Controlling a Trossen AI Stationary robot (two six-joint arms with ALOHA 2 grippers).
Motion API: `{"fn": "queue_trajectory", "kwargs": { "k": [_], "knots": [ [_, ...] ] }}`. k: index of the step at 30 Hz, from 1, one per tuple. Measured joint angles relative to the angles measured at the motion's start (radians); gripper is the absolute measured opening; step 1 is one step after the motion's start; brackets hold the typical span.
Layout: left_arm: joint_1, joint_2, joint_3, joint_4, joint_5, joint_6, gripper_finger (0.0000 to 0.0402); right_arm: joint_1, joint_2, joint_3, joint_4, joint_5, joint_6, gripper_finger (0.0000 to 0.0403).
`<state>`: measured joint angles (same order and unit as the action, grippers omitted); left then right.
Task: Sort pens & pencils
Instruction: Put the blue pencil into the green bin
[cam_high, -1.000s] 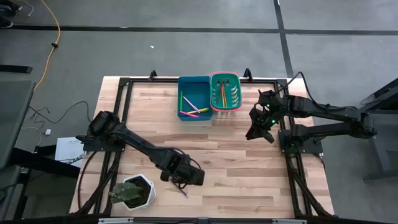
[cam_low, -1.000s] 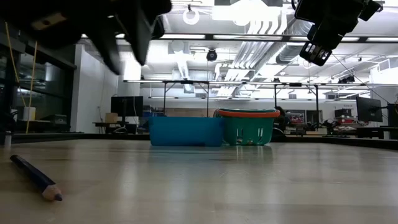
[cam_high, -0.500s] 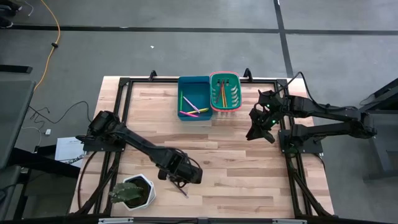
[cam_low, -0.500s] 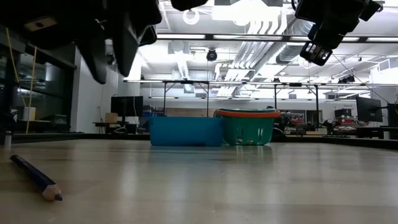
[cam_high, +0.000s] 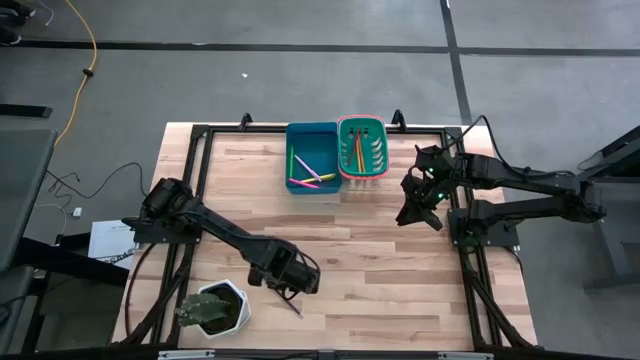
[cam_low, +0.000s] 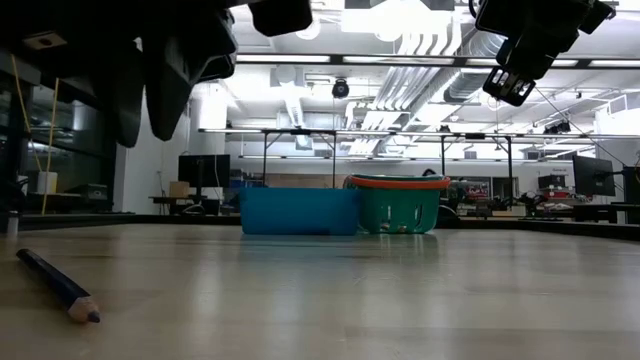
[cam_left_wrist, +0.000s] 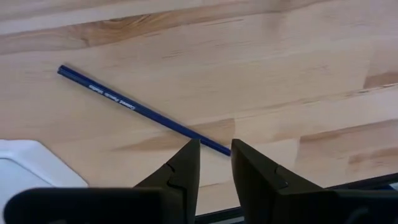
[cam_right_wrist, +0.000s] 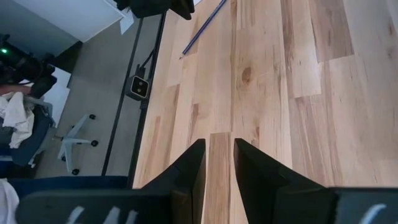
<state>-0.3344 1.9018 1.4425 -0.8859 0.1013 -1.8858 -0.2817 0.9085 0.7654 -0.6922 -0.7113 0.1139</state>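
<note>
Dark blue pencil (cam_left_wrist: 142, 112) lies flat on the worktop (cam_high: 380, 270) near the front edge, beside the white planter (cam_high: 213, 309); silver print along its barrel, too small to read. Left end effector (cam_left_wrist: 212, 154) hangs over the pencil, fingers a narrow gap apart, gripping nothing; it has shifted slightly leftward since 1 s ago. Right end effector (cam_high: 416, 205) unchanged, raised near the right edge, fingers slightly parted, empty. Other pens sit in the blue bin (cam_high: 312, 158) and green basket (cam_high: 362, 147).

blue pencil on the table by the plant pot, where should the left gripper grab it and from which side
Grip the blue pencil near mid-shaft, coming straight down from above. It lies flat on the wooden table, so only its underside is blocked. Turn the left gripper, fingers apart, so they straddle the shaft crosswise; the middle should keep it balanced and clear of the white plant pot.
</note>
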Motion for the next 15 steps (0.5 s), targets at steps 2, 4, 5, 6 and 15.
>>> {"fn": "queue_trajectory", "kwargs": {
  "k": [2,4,5,6,15],
  "knots": [
    [0.000,0.000,0.000,-0.014,0.000,0.000,0.0078,0.000,0.000,0.000,0.000,0.000,0.000,0.0075],
    [0.000,-0.001,-0.008,-0.009,0.005,-0.001,0.0078,0.000,0.000,0.000,0.000,0.000,0.000,0.0075],
    [0.000,-0.001,-0.013,-0.007,0.013,-0.003,0.0078,0.000,0.000,0.000,0.000,0.000,0.000,0.0075],
    [0.000,-0.001,-0.016,-0.009,0.023,-0.005,0.0078,0.000,0.000,0.000,0.000,0.000,0.000,0.0075],
    [0.000,-0.002,-0.031,-0.044,0.033,-0.006,0.0078,0.000,0.000,0.000,0.000,0.000,0.000,0.0075]
  ]
}}
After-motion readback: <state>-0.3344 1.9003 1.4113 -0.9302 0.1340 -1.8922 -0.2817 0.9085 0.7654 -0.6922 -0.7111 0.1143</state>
